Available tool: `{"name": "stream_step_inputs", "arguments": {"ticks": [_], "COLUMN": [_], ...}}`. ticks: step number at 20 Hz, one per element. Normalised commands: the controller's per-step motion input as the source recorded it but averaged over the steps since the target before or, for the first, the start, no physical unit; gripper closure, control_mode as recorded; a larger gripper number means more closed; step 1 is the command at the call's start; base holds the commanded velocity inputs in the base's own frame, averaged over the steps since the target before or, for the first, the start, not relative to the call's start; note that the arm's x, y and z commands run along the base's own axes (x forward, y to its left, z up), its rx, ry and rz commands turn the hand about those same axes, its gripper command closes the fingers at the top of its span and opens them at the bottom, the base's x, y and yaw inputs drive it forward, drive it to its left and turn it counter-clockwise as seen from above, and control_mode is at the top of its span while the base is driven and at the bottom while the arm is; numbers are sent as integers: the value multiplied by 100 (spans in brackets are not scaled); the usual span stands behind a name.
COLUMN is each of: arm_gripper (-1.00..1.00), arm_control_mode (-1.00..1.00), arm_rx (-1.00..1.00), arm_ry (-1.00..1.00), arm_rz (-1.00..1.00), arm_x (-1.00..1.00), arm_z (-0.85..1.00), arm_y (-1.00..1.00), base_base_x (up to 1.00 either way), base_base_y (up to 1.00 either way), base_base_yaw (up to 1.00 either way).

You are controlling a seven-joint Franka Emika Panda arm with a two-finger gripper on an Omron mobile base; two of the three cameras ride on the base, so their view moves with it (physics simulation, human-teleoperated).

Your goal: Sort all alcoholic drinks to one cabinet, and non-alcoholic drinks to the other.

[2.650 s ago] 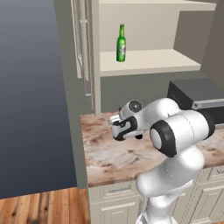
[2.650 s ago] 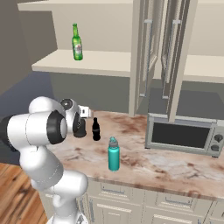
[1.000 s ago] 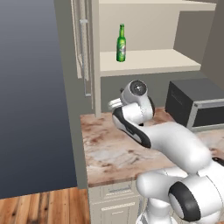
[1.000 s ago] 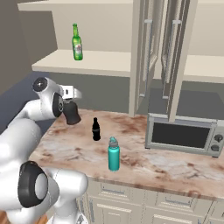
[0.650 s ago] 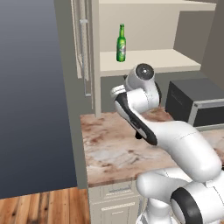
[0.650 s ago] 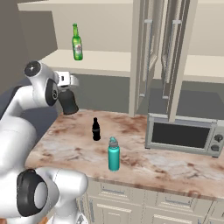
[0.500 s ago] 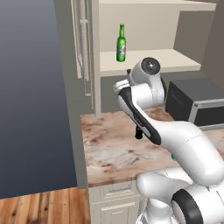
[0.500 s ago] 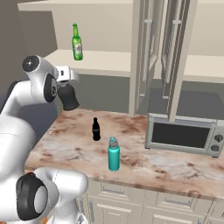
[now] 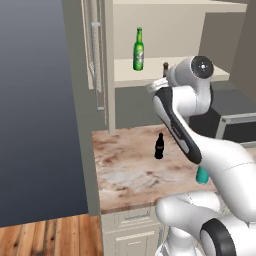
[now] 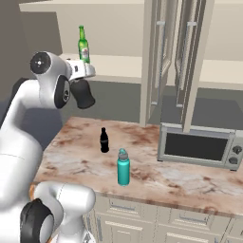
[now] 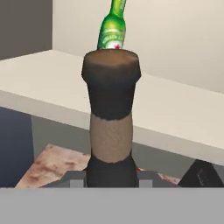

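Teal bottle (image 10: 123, 167) nearest, standing on bench (image 10: 71, 156) by front edge. Small cola bottle (image 10: 104, 140) just behind it, mid-bench. Neither non-alcoholic drink sorted yet, far as I can see. Up higher, gripper (image 10: 81, 76) has jaws clamped on squat black bottle (image 10: 84, 94), held at shelf height just outside open cabinet. Green beer bottle (image 9: 138, 49) already upright on cabinet shelf (image 9: 150, 70), further back. So roughly: one alcoholic drink in, second nearly there, two soft drinks left for other cabinet.
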Motion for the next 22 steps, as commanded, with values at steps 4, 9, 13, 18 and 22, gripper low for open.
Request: {"name": "stream_step_inputs", "arguments": {"ticks": [4,9,13,18,22], "arm_gripper": [100,100,100,100,100], "arm_control_mode": [-100,-100,-100,-100,-100], "arm_rx": [0,0,0,2,1], "arm_ry": [-6,-1,-4,-2,-1], "arm_rz": [0,0,0,0,0], "arm_x": [0,1,30,54,58], "arm_z": [73,68,28,12,20], "arm_y": [-21,-17,-16,-16,-8], "base_base_x": [0,0,0,0,0], "base_base_y": [0,0,0,0,0], "base_base_yaw": [0,0,0,0,0]}}
